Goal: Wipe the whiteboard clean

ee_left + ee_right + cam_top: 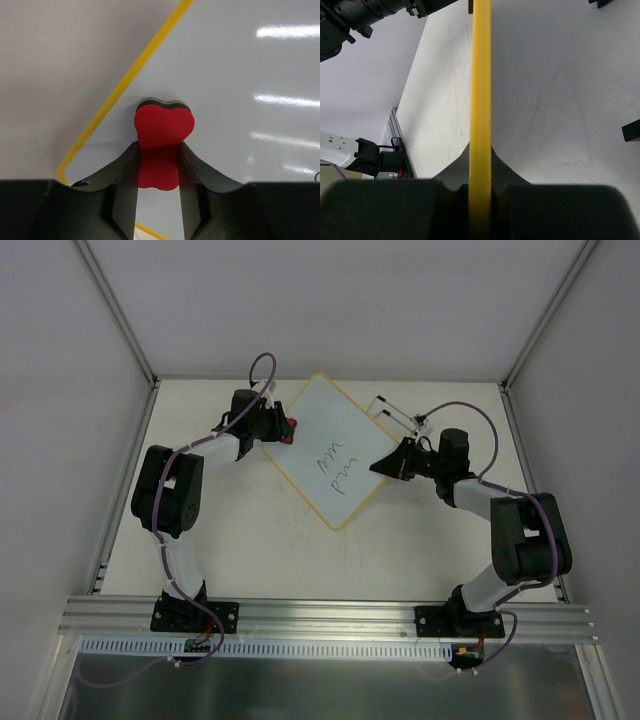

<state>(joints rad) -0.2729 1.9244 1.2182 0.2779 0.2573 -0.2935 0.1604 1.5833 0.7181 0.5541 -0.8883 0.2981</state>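
The whiteboard (325, 445) lies turned like a diamond on the table, with a thin yellow frame and black scribbles (335, 472) near its middle. My left gripper (285, 428) is at the board's upper left edge, shut on a red eraser (291, 427). In the left wrist view the heart-shaped eraser (162, 132) sits between my fingers (125, 170) and rests on the white surface (240, 75) just inside the yellow frame (135, 70). My right gripper (385, 465) is shut on the board's right corner; the right wrist view shows the yellow edge (480, 100) clamped between the jaws.
A thin object with black ends (400, 412) lies just beyond the board's upper right side. White walls with metal posts enclose the table. An aluminium rail (320, 615) runs along the near edge. The left arm (370, 15) shows at the top of the right wrist view.
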